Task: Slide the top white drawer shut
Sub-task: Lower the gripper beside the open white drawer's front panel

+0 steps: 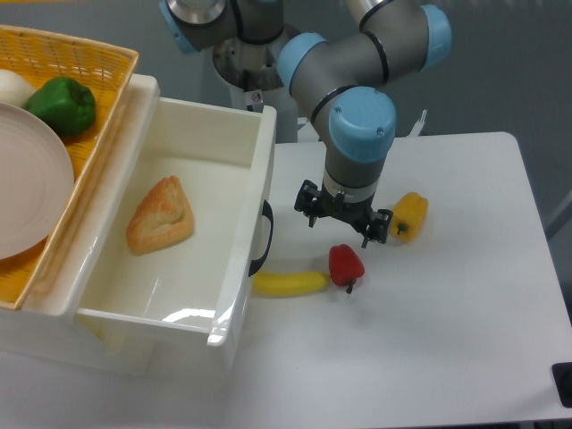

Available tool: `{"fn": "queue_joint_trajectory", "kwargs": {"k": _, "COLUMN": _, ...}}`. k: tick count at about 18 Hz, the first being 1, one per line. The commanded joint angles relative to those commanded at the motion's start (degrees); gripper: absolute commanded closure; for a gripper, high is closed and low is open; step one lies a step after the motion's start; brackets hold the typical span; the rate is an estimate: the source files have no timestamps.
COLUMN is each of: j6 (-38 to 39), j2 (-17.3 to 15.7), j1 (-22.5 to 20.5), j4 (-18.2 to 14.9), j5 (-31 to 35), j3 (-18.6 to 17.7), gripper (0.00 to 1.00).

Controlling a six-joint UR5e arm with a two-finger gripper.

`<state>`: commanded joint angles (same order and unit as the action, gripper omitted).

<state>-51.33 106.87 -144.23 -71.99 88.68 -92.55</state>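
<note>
So the top white drawer [179, 250] is pulled way out of its cabinet, sticking out over the left part of the white bench [447, 340]. It's a deep boxy tub in shiny moulded plastic, smooth walls with rounded lips, and you can see a glare patch on its floor. Its long axis runs along the front panel, which faces right, with the curved black handle [262, 238] on that face. Inside the drawer lies a golden, crusty triangular pastry [161, 215].

Just past the drawer's front, near the handle, a smooth yellow banana [290, 283] lies on the bench, its tip close to a glossy red pepper [346, 264]. Further from the drawer sits a yellow pepper [408, 216]. The pincer [343, 220] hangs well above the bench, fingers apart, holding nothing.

Behind the drawer, up top, a woven yellow basket [89, 63] holds a green pepper [61, 105] and a pale plate [31, 192].
</note>
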Motion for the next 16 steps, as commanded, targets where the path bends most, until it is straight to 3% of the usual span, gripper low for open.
{"fn": "queue_joint_trajectory", "kwargs": {"k": 5, "j6": 0.6, "j2": 1.4, "j1": 0.0, "j4": 0.4, "j5": -0.1, "j3": 0.0, "gripper": 0.00}}
{"fn": "queue_joint_trajectory", "kwargs": {"k": 10, "j6": 7.5, "j2": 2.4, "j1": 0.0, "j4": 1.9, "j5": -1.0, "j3": 0.4, "gripper": 0.00}}
{"fn": "queue_joint_trajectory", "kwargs": {"k": 13, "j6": 13.4, "j2": 3.1, "j1": -0.4, "j4": 1.9, "j5": -5.4, "j3": 0.9, "gripper": 0.00}}
{"fn": "queue_joint_trajectory", "kwargs": {"k": 16, "j6": 14.1, "j2": 3.7, "j1": -0.4, "j4": 1.9, "j5": -6.3, "j3": 1.0, "gripper": 0.00}}
